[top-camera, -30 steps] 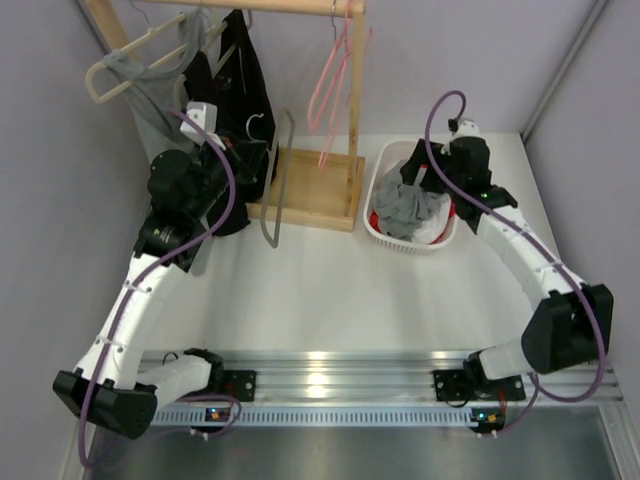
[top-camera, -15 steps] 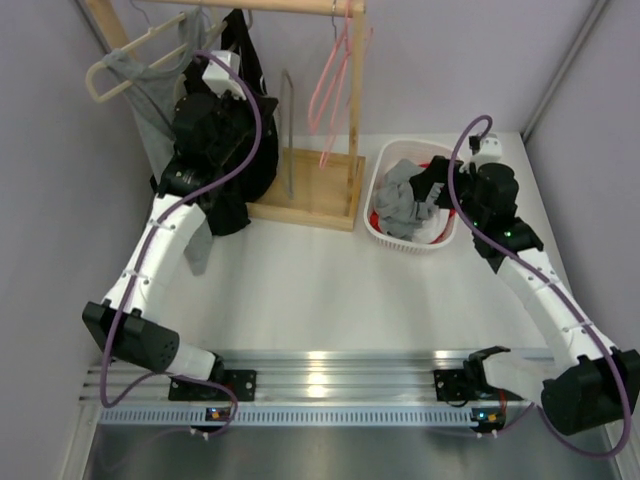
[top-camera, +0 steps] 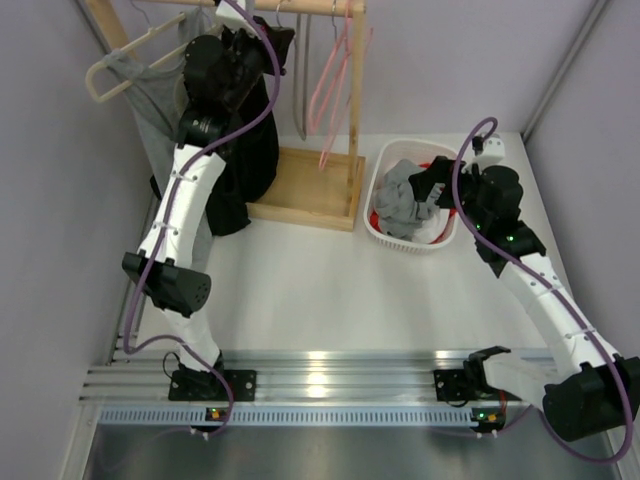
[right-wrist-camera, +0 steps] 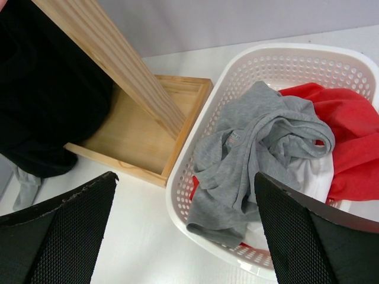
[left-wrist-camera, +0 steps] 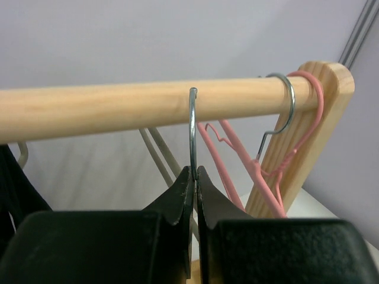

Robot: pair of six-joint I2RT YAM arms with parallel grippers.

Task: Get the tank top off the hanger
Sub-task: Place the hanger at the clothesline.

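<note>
Left gripper (left-wrist-camera: 193, 177): clamped shut on the thin steel hook of the hanger (left-wrist-camera: 192, 127). My 2 black fingers (left-wrist-camera: 177, 198) pinch the wire just below the round wooden rod (left-wrist-camera: 106, 106). The hook is in front of the rod. In the top view the hanger's slim grey body (top-camera: 298, 100) hangs bare beneath the rod.

Beside it, on the rod: pink hangers (left-wrist-camera: 237, 171), thin and glossy, close to the rack's flat wooden post (left-wrist-camera: 308, 136).

Right gripper (right-wrist-camera: 185, 177): jaws spread wide, holding nothing, hovering over the near rim of the basket (right-wrist-camera: 284, 53). Finger pads (right-wrist-camera: 65, 231) are black with a fine grid texture.

Tank top (right-wrist-camera: 249, 148): grey soft knit, crumpled in a heap in the basket, off the hanger. It lies on top of a red cloth (right-wrist-camera: 349, 142) and a bit of white cloth (right-wrist-camera: 302, 177). One fold droops toward the basket's near wall. The basket is white plastic, oval, with perforated sides, and sits on the white table (top-camera: 320, 280) just beside the rack's shallow wooden base tray (right-wrist-camera: 136, 142).

A black garment (right-wrist-camera: 47, 89) hangs at the left of the rack. Further left, a second grey top (top-camera: 150, 90) sits on a thick cream hanger (top-camera: 105, 75).
</note>
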